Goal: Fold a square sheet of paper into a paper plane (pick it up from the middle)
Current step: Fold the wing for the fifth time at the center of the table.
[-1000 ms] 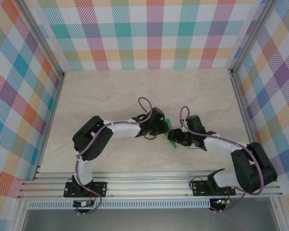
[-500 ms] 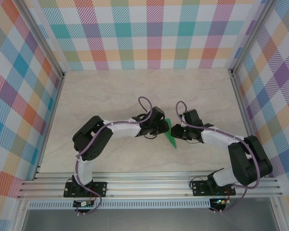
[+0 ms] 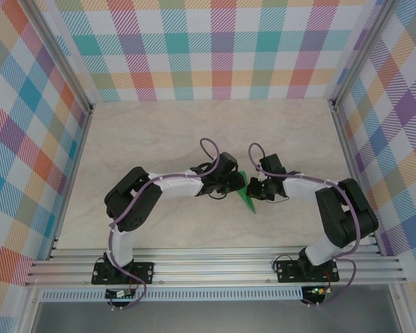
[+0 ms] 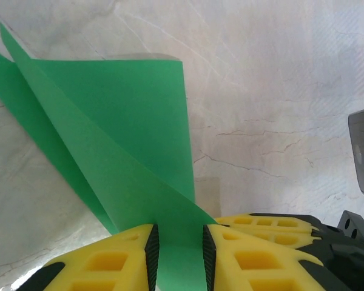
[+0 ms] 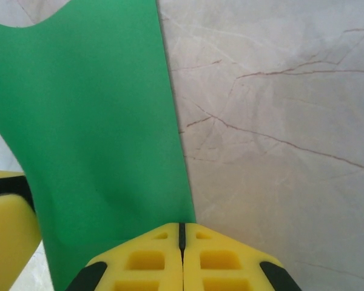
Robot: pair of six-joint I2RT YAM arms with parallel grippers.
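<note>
The green sheet of paper [image 3: 247, 196] is creased, and from above it shows as a narrow slanted strip between my two grippers at mid-table. The left gripper [image 3: 238, 184] is at it from the left. In the left wrist view its yellow jaws [image 4: 179, 233] stand a little apart, the paper [image 4: 127, 121] fills the gap, and a flap rises on a slant. The right gripper [image 3: 255, 189] meets the paper from the right. Its jaws [image 5: 182, 225] are pressed together at the right edge of the paper [image 5: 91, 121]. Whether any paper is nipped there I cannot tell.
The marble-look tabletop [image 3: 159, 139] is fenced by aluminium rails and checked walls [image 3: 222, 48]. A yellow finger of the left gripper [image 5: 6, 230] shows at the left of the right wrist view. Both arms' wrists and purple cables [image 3: 208, 149] crowd the middle.
The right arm came down to the paper's edge, and its jaws went from open to shut. The left gripper and the paper stayed put.
</note>
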